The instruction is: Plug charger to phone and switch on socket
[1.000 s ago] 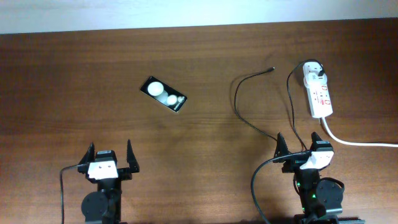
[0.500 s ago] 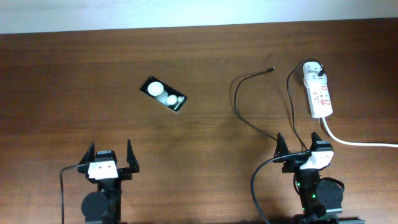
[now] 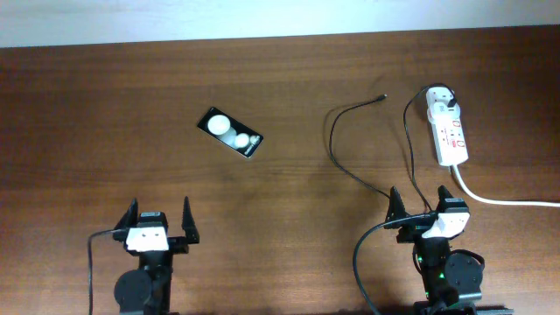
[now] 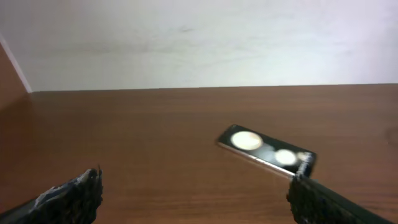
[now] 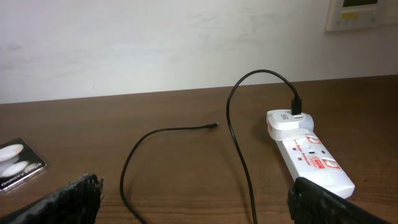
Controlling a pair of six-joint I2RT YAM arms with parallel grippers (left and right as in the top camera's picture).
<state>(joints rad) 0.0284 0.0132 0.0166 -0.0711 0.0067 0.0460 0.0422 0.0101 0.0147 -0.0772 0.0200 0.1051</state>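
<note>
On counter (image 3: 87,105): phone (image 3: 229,132), mid-left, unplugged; charger (image 3: 332,140), tip free, well apart from phone; socket (image 3: 447,131), far right, switch state unreadable. My left claw (image 3: 159,212) and right claw (image 3: 426,208): wide open, empty. Step: left arm just starting to move. Next, I judge: right claw takes charger tip.

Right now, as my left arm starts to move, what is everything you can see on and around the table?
phone: one, black with two white blobs, left of centre, lying at a slant.
charger cable: one, thin black, loops from the white plug to a free tip right of centre, apart from the phone.
power strip: one, white with red marks, far right.
white plug: one, in the strip's far end.
thick cord: one, white, runs from the strip off the right edge.
table: one, brown wood.
wall panel: one, off-white, on the wall.
left gripper: open, empty, near edge.
right gripper: open, empty, near edge.
</note>
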